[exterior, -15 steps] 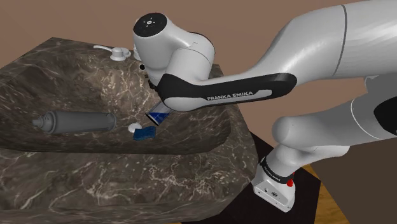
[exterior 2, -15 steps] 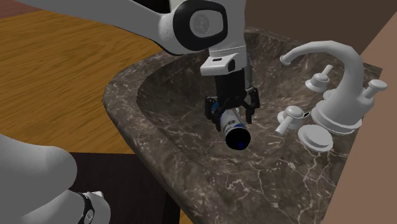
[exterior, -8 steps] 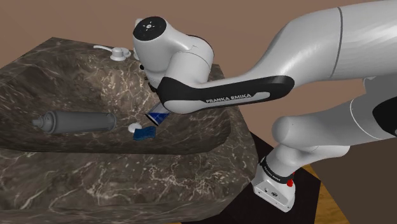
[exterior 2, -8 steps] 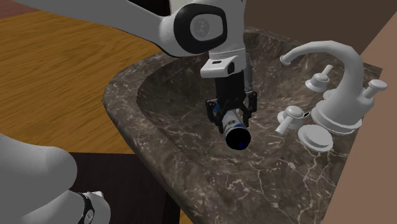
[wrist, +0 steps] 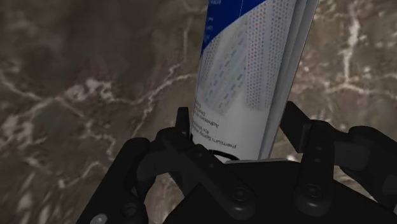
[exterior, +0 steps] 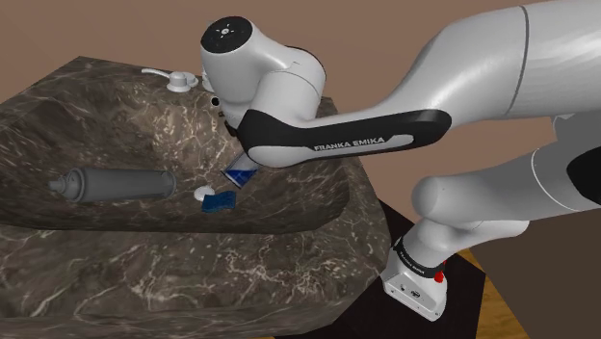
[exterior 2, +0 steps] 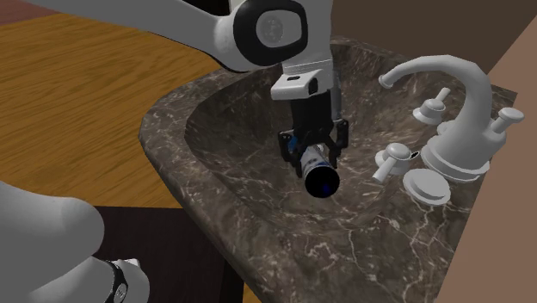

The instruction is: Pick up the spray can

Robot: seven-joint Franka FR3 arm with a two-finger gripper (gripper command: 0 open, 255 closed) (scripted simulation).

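Shoulder view
Sink: you see a dark marbled sink [exterior: 144, 279] with the arm [exterior: 337, 143] reaching over its basin.
Can: the white and blue can [exterior: 236, 175] pokes out from under the arm's wrist, near the middle of the sink. It slants, with its lower end down toward the sink floor.
Other thing: a grey cylinder [exterior: 120, 183] lies on its side in the sink, well apart from the can.

Second exterior view
Gripper: your gripper [exterior 2: 314, 148] points down into the sink [exterior 2: 172, 129], over the basin's middle.
Grip: both fingers [exterior 2: 287, 145] press on the can's sides, so the gripper is clamped on the can.
Can: the can [exterior 2: 320, 172] runs out below the fingertips, and its dark blue end sits low in the sink, facing this camera. You cannot tell here whether that end touches the sink floor.
Faucet: a white faucet [exterior 2: 447, 129] stands on the sink's rim, apart from the can.

Wrist view
Can: the can [wrist: 254, 63] stands straight out from between the fingers [wrist: 183, 124], with a white body, small print and a blue patch further along.
Grip: one finger lies against each side of the can.
Behind: the marbled sink surface [wrist: 76, 76] lies beyond the can.
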